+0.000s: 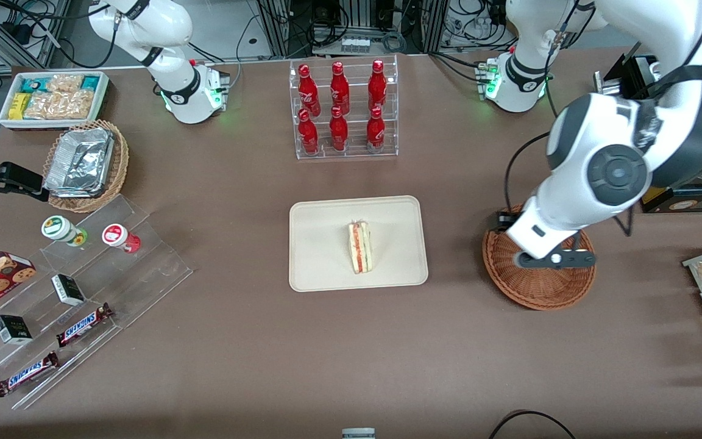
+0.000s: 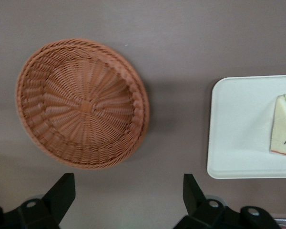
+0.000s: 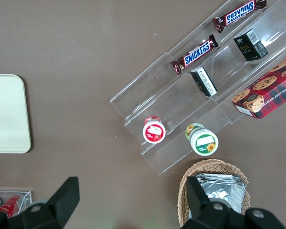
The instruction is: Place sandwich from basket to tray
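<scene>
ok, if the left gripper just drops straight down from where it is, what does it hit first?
Probably bare table, or the basket's rim. The open gripper hangs above the empty basket's edge, pointing down; the exact landing spot is hard to judge. The sandwich is already on the tray.

Front overhead; wrist looks down; both show basket (image 1: 538, 277).

The sandwich (image 1: 360, 247) is pale cream with red and green stripes along its edge. The tray (image 1: 320, 256) is plain cream-beige. The basket (image 2: 81, 102) is reddish-brown woven wicker. The end effector (image 2: 128, 202), above the dull brown worktop (image 1: 265, 341), has black fingers.
</scene>
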Tool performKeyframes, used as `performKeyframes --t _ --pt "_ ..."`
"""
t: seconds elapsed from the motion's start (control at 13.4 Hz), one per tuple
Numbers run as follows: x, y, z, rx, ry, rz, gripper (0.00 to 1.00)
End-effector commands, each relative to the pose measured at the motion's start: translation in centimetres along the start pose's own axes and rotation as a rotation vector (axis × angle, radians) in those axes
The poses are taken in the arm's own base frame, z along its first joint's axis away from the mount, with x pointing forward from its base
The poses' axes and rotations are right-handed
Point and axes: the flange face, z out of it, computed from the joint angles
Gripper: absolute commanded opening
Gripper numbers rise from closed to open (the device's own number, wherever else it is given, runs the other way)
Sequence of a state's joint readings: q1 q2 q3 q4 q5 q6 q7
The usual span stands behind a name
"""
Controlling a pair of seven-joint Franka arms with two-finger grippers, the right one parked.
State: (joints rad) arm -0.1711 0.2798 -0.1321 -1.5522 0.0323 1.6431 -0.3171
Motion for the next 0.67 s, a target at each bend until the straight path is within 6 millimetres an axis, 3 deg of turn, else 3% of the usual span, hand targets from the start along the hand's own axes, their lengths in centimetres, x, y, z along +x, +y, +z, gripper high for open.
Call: performKeyframes --t 0.0,0.22,0.6 --pt "-1.5 -3.8 -1.6 -0.011 -0.025 -0.022 1.0" --pt "-2.0 -7.6 -2.7 -0.033 -0.046 -0.026 1.0" --pt "-5.1 -9.1 -6.3 -0.022 -0.051 -0.02 1.0"
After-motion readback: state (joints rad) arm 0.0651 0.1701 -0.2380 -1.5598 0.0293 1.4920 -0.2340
